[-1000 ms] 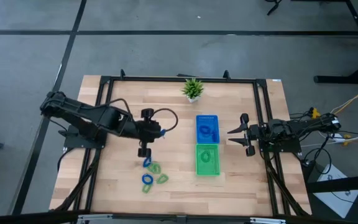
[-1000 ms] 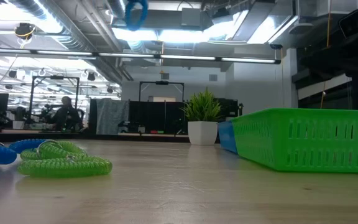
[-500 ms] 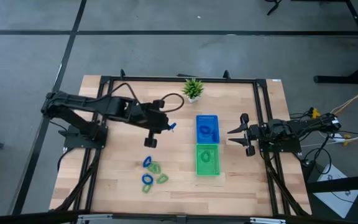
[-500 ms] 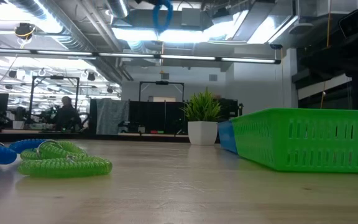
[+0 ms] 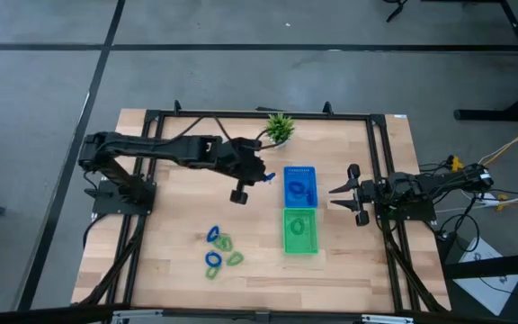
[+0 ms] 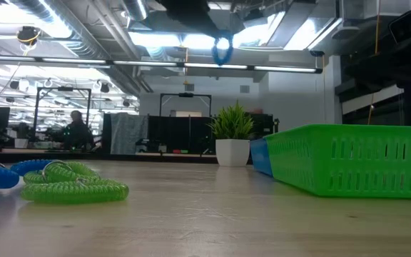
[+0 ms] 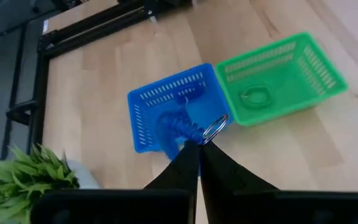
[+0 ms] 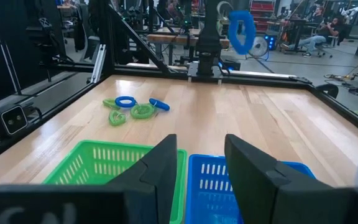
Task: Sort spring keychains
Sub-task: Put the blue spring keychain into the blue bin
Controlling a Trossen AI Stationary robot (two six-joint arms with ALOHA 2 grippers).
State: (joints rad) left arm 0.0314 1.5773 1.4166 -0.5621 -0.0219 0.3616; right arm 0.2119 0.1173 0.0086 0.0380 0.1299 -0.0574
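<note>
My left gripper [image 5: 261, 175] hangs high over the table just left of the blue tray [image 5: 288, 171], shut on a blue spring keychain [image 7: 174, 129]. That keychain also shows in the low view [image 6: 222, 50] and the right wrist view [image 8: 241, 30]. On the wood near the table's near edge lies a pile of blue and light green keychains [image 5: 218, 250]. The blue tray holds a blue keychain [image 5: 301, 191], and the green tray [image 5: 286, 245] holds a green one [image 5: 299, 227]. My right gripper [image 5: 333, 192] waits open to the right of the trays. My left gripper pinches the blue keychain between its two shut fingertips [image 7: 188, 155], on the coil [image 7: 188, 135] beside the metal split ring [image 7: 215, 129]. The fingers point down. The keychain is lifted clear of the table and hangs below them in the low view.
A small potted plant [image 5: 279, 129] stands at the far edge, close behind the left arm. The two trays sit side by side, blue farther, green nearer. Bare wood lies between the pile and the trays. A black frame [image 5: 151, 121] runs around the table top.
My left gripper has travelled from above the pile toward the table's right and far side, ending beside the blue tray, staying shut. The blue keychain has gone with it, held high and clear of the table. The pile has stayed where it was.
</note>
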